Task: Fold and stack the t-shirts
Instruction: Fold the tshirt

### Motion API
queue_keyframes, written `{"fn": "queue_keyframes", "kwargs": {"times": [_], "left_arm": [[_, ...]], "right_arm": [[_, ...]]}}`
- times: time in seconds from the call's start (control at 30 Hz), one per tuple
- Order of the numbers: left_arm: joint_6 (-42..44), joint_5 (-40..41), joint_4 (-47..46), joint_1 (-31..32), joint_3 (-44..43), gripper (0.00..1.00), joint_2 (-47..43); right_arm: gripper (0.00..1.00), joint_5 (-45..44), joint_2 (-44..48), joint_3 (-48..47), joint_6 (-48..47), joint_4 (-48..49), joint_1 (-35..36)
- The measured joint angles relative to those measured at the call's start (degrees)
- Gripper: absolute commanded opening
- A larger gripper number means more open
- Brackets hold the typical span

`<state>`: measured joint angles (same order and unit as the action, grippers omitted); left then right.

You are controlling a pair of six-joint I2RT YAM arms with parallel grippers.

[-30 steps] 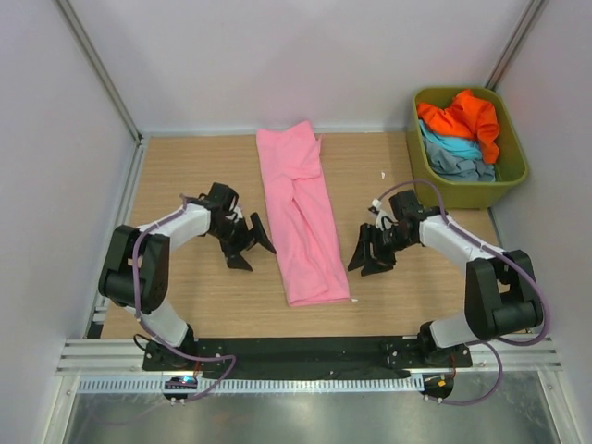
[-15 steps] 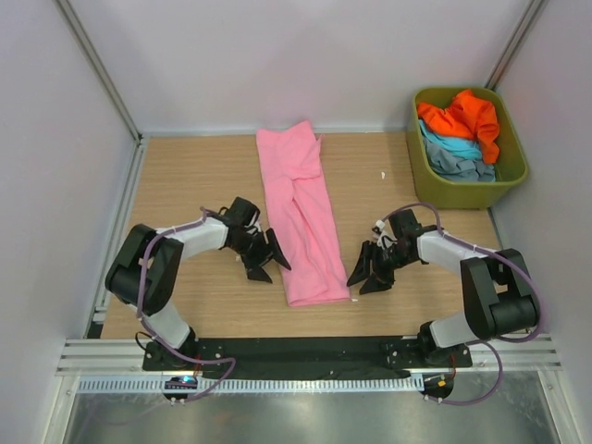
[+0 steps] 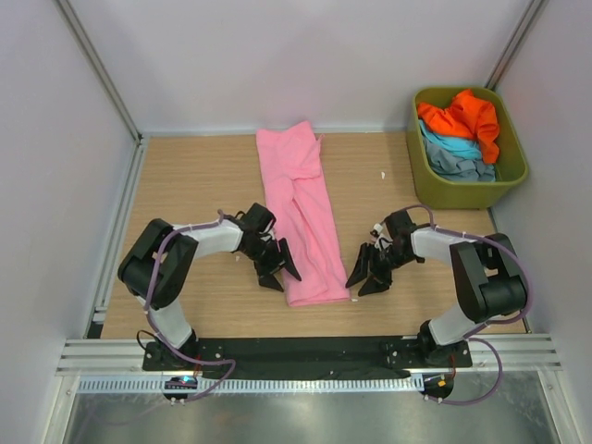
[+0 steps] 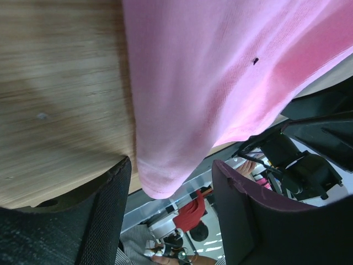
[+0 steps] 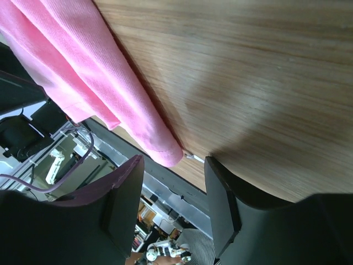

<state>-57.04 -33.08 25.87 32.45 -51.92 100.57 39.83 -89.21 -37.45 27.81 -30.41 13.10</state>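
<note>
Drawing left tool (image 3: 277, 268) and right tool (image 3: 367, 271) inward to lower-centre corners of pink t-shirt (image 3: 301, 208), both apart, nothing clamped; fold pinch likely next.

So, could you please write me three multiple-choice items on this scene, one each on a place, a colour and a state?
1. The tub stands: A far right; B near left; C centre.
2. The shirt on the table is: A orange; B pink; C grey.
3. The left tool is: A shut on the shirt; B out of view; C open.

Answers: 1 A, it sits at the top right of the overhead view. 2 B, one long pink strip lies there. 3 C, its fingers stand apart either side of the shirt's near corner.
</note>
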Motion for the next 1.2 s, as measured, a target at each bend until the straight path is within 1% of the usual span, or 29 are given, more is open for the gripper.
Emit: {"fn": "queue_keyframes", "kwargs": {"times": [0.23,0.37,0.4,0.43,0.47,0.5,0.53,0.57,0.67,0.7,0.77,0.8,0.83,1.0,1.2], "left_arm": [[-0.26,0.09,0.11,0.61,-0.11,0.57,0.22],[-0.2,0.5,0.09,1.01,0.04,0.5,0.22],[-0.2,0.55,0.07,1.14,0.09,0.42,0.24],[-0.33,0.55,0.02,1.22,0.11,0.38,0.44],[-0.13,0.57,-0.02,1.36,0.11,0.3,0.59],[-0.07,0.5,-0.17,1.46,0.13,0.25,0.94],[-0.09,0.48,-0.39,1.57,0.15,0.21,1.22],[-0.13,0.48,-0.59,1.66,0.22,0.12,1.44],[-0.04,0.55,-0.83,1.92,0.22,0.0,1.68],[0.04,0.57,-0.85,1.97,0.2,0.0,1.68],[0.31,0.76,-0.79,2.01,0.2,0.0,1.68],[0.48,0.87,-0.74,2.01,0.15,0.0,1.66],[0.85,1.03,-0.37,2.01,-0.09,0.0,1.55],[4.11,2.12,2.36,1.88,-3.37,0.0,-0.79],[9.88,2.56,5.95,-1.22,-13.68,0.0,-4.59]], "right_arm": [[0.52,0.59,-2.08,-1.38,1.05,0.44,2.12],[0.49,0.57,-3.78,-2.84,1.27,0.85,4.94],[0.48,0.59,-4.07,-3.06,1.31,1.03,5.49],[0.45,0.59,-4.26,-3.23,1.42,1.14,5.86],[0.42,0.46,-4.44,-3.28,1.44,1.38,6.08],[0.4,0.37,-4.44,-3.28,1.51,1.4,6.27],[0.36,0.11,-4.46,-3.26,1.53,1.53,6.32],[0.34,-0.13,-4.48,-3.23,1.53,1.66,6.34],[0.26,-0.44,-4.48,-2.6,2.05,2.69,6.34],[0.24,-0.57,-4.48,-2.38,2.19,3.02,6.34],[0.13,-0.81,-4.46,-2.19,2.12,3.41,6.34],[0.05,-1.05,-4.46,-2.16,2.12,3.61,6.34],[0.01,-1.27,-4.42,-2.21,1.95,3.87,6.34],[0.01,-2.47,-2.67,-3.98,0.98,3.69,6.34],[0.01,-3.85,-0.02,-12.2,-1.57,2.36,6.25]]}}
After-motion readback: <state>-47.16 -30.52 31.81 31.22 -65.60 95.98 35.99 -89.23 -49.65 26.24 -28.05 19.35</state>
